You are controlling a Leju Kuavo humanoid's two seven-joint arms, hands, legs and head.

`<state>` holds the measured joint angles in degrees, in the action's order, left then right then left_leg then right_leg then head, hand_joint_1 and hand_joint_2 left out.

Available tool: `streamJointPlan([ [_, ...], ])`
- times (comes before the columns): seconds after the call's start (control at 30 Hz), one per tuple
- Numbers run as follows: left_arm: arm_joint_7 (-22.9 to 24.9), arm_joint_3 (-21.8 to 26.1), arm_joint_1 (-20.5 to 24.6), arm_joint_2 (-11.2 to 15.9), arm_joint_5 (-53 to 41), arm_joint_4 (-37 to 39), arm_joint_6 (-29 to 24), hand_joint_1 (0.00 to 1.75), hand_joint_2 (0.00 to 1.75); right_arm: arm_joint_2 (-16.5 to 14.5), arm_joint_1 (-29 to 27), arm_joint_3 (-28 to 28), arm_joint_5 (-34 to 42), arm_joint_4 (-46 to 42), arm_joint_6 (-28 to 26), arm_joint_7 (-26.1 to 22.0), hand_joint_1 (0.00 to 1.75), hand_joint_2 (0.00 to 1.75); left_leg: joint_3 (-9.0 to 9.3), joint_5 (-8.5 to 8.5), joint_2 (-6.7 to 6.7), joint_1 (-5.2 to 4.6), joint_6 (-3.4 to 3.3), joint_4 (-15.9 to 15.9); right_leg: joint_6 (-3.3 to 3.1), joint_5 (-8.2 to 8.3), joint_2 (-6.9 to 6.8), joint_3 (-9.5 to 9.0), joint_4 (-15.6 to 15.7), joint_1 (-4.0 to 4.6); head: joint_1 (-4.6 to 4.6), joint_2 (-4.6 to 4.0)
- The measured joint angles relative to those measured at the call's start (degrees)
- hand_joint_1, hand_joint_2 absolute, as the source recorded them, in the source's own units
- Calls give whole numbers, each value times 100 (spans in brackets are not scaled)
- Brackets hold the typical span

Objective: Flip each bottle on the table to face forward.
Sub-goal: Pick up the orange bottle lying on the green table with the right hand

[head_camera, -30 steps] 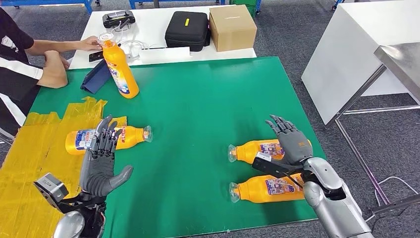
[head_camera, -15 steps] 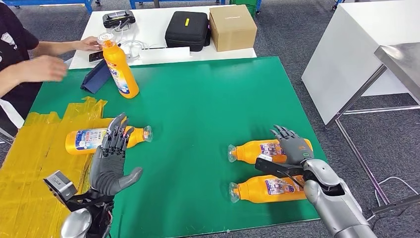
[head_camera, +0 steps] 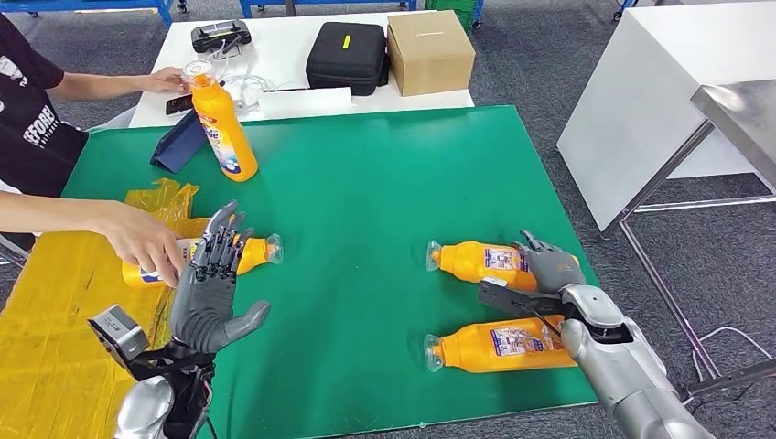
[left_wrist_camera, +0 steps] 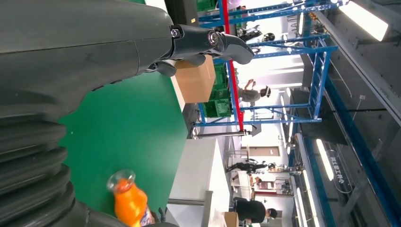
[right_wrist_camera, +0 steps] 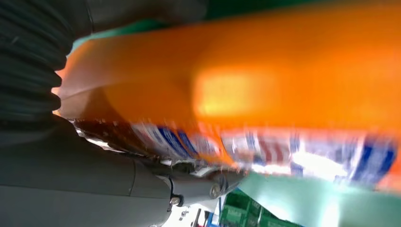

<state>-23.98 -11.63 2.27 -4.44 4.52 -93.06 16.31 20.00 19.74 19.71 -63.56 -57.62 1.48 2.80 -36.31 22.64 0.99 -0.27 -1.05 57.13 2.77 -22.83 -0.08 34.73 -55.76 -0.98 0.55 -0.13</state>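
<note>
On green mat, right side | my right hand (head_camera: pixel 550 266) closed around far orange bottle (head_camera: pixel 480 262), lying flat | my left hand (head_camera: pixel 212 291) spread, empty | advise: roll slowly, grip firm, avoid near bottle (head_camera: pixel 499 343)

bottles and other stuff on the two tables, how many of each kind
orange bottles: 4 (standing, left lying, right far, right near)
black case: 1
cardboard box: 1
total: 6
</note>
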Motion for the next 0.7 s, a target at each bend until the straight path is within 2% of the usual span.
streamJointPlan([
  [0.2, 17, -2, 8, -4, 17, 37, -1, 0, 175, -58, 117, 17, -46, 212, -179, 2, 175, 175, 3, -1, -1, 0, -2, 0, 2, 2, 0, -4, 0, 0, -1, 0],
  [0.4, 56, -3, -10, -5, 22, 38, -33, 0, 175, -334, -71, -160, -38, 22, -986, -3, 175, 175, 1, -1, -1, 0, -2, 0, 2, 2, 0, -3, -1, 0, 1, 0],
  [0.53, 62, -4, -22, -14, 22, 38, -56, 0, 175, -518, -203, -285, -7, -204, -1234, -41, 175, 175, -1, -1, -2, 1, -1, -1, 2, 1, -2, 0, -2, 1, 1, 0],
  [0.7, 110, -33, -76, -16, 22, 36, -115, 0, 175, -968, -544, -651, 703, -927, -2334, -650, 175, 175, -4, 0, -3, 1, 0, -2, 2, -1, 0, 6, -3, 2, 0, 0],
])
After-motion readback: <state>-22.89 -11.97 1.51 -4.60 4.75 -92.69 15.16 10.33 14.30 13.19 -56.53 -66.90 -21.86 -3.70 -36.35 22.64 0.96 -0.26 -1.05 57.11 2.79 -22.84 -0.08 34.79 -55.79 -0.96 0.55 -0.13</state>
